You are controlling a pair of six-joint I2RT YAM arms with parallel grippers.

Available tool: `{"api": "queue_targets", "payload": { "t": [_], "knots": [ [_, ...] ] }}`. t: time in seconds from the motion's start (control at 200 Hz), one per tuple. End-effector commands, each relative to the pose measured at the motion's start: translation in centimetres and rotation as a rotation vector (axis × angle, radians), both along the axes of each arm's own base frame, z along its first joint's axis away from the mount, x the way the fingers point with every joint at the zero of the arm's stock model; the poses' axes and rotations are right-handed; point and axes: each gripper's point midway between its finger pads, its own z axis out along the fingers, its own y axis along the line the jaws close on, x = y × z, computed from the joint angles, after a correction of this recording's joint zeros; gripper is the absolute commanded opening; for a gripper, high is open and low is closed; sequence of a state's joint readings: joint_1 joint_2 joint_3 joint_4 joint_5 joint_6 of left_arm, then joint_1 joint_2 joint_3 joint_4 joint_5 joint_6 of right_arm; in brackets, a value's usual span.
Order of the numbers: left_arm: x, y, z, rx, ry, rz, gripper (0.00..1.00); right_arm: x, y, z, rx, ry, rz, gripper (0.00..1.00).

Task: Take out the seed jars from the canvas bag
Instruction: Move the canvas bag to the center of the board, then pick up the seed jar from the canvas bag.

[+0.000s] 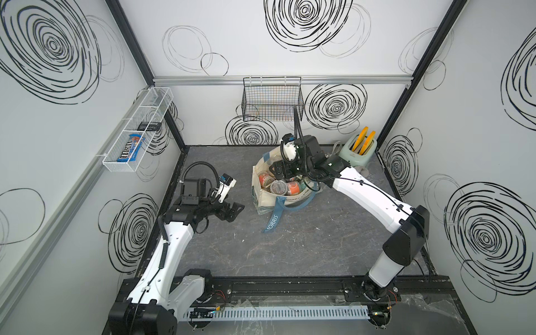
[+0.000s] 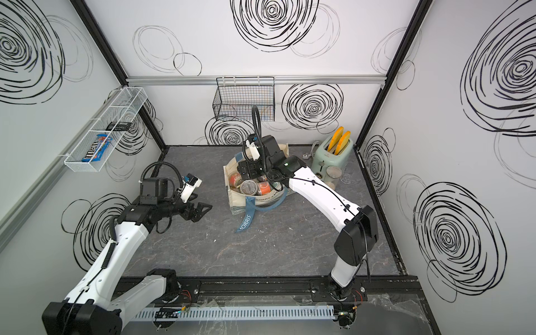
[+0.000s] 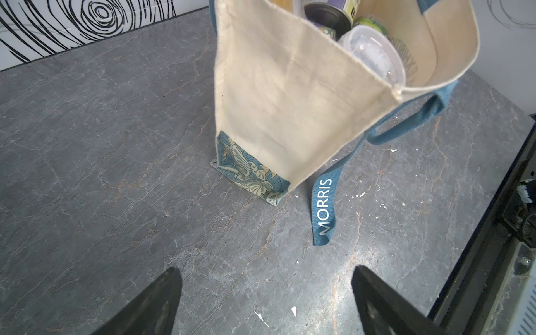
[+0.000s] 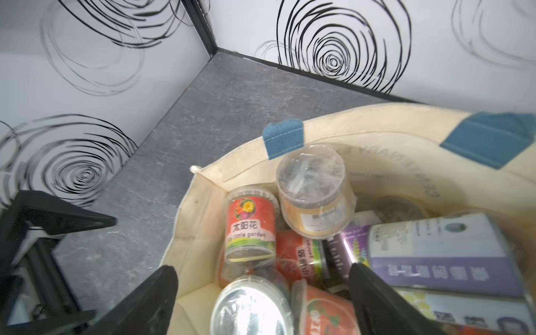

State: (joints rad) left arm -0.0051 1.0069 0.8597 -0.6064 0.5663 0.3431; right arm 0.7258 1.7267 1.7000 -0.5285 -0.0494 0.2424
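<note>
At near left the left gripper (image 1: pixel 232 210) hovers well above the table (image 1: pixel 290 255), jaws spread, pointing at the canvas bag (image 1: pixel 269 200). Its blue strap (image 1: pixel 274 222) reads "MORRIS". The right arm (image 1: pixel 371 197) stretches over the bag's mouth. The right gripper (image 4: pixel 261 266) is spread above the seed jars (image 4: pixel 251 226) inside the bag. One red label reads "my little garden".

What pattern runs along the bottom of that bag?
The canvas bag has a teal and cream floral band at its base, clearest in the left wrist view.
</note>
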Motion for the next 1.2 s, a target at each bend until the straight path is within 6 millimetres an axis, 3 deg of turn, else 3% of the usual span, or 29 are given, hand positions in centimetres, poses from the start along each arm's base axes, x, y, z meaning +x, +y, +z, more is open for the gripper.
{"api": "queue_targets", "payload": {
  "t": [0.0, 0.19, 0.805, 1.091, 1.196],
  "knots": [
    [0.0, -0.2, 0.7, -0.024, -0.017, -0.020, 0.96, 1.5, -0.1, -1.2, -0.077, -0.007, -0.053, 0.97],
    [0.0, -0.1, 0.8, -0.032, -0.017, -0.010, 0.96, 3.8, -0.1, -3.7, -0.143, -0.019, -0.130, 0.97],
    [0.0, 0.2, 1.0, -0.042, -0.031, 0.010, 0.96, 7.2, 1.5, -8.9, -0.343, -0.061, -0.229, 0.98],
    [0.3, 0.5, 1.1, -0.033, -0.040, 0.030, 0.96, 7.5, 0.6, -8.8, -0.340, -0.056, -0.283, 0.95],
    [0.4, 0.8, 1.1, -0.022, -0.043, 0.043, 0.96, 7.3, 0.7, -8.5, -0.324, -0.043, -0.268, 0.90]
  ]
}}
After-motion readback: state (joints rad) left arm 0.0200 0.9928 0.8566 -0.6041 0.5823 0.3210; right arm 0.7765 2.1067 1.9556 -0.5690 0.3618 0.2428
